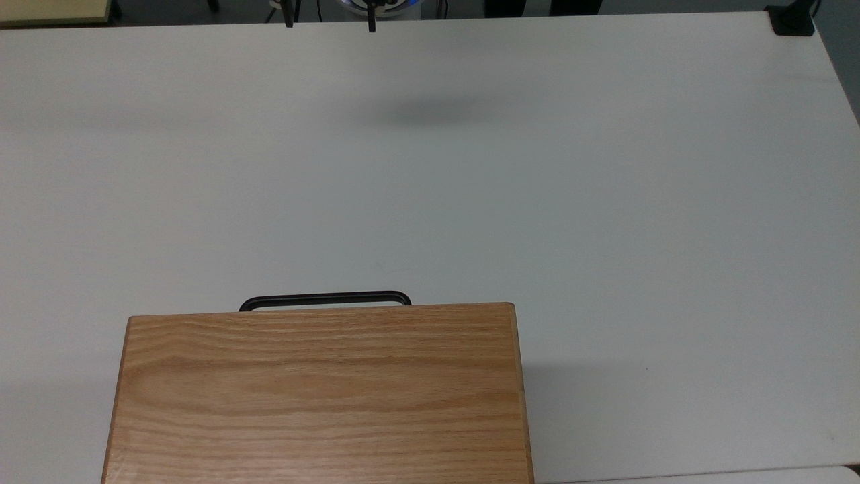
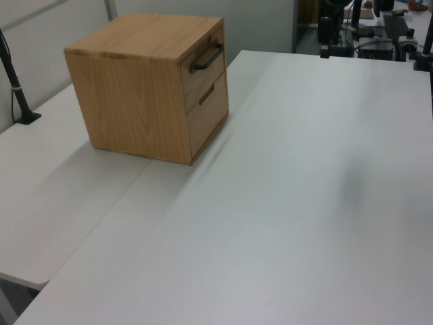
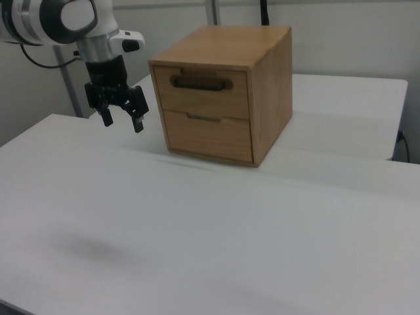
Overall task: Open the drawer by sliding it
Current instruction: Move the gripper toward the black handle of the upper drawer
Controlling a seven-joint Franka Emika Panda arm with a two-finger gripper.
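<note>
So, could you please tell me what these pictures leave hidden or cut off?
- Drawer inside: hidden behind its shut front, right view.
- Cabinet near end: cut by the top view's bottom edge; its top hides the drawer fronts.
- Gripper: cut by the top view's upper edge.
- Arm base: beyond the right view's left edge.

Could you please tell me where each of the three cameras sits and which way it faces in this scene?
Top view: overhead, looking down on the cabinet top and white table; gripper fingertips poke in at the upper edge.
Left view: raised beside the table, looking across at the cabinet's side and drawer front.
Right view: lower, facing the drawer fronts; the arm and open gripper hang at the right view's left.
All three share the black handle.
</note>
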